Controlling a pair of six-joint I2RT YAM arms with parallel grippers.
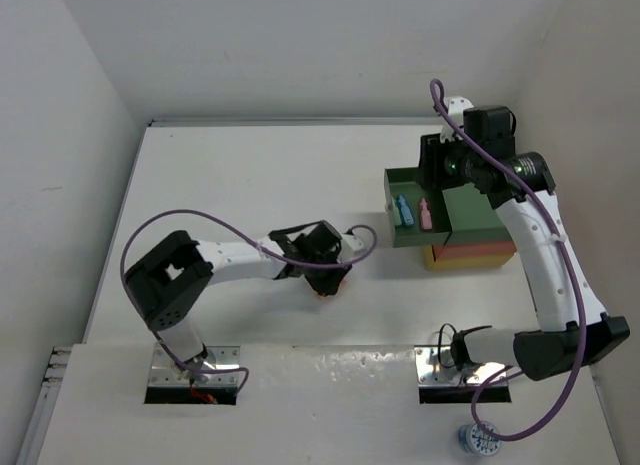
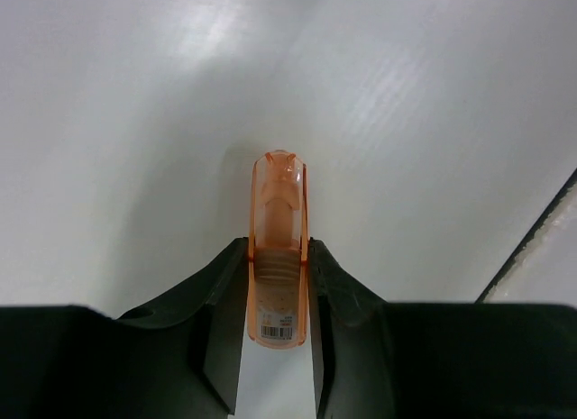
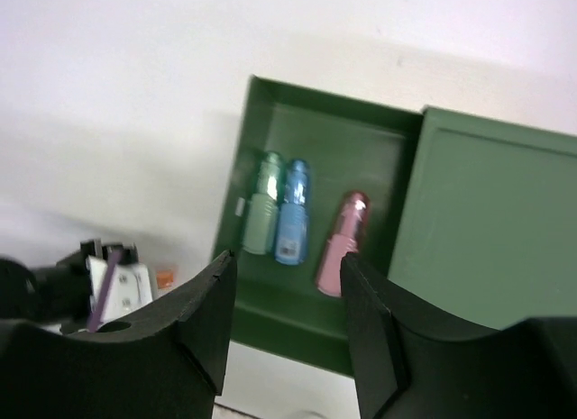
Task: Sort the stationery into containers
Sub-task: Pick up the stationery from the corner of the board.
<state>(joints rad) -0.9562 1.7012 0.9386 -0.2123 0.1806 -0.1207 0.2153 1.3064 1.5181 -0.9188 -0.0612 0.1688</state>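
My left gripper [image 2: 279,288] is shut on a stubby orange marker [image 2: 279,248], which points away from the wrist, low over the white table. In the top view this gripper [image 1: 326,282] is at the table's middle, with the orange marker [image 1: 325,291] under it. The green tray [image 1: 398,235] tops the red-orange [image 1: 480,248] and yellow [image 1: 470,260] trays at the right. Its open part [image 3: 270,324] holds mint [image 3: 261,212], blue [image 3: 293,216] and pink [image 3: 341,243] markers. My right gripper [image 3: 287,288] is open and empty above this tray; it also shows in the top view [image 1: 440,163].
The green tray's covered part [image 3: 491,221] lies right of the open part. The left arm's wrist [image 3: 113,288] shows to the tray's left. White walls close in the table at the back and sides. A small blue-white object [image 1: 483,442] sits below the right arm's base.
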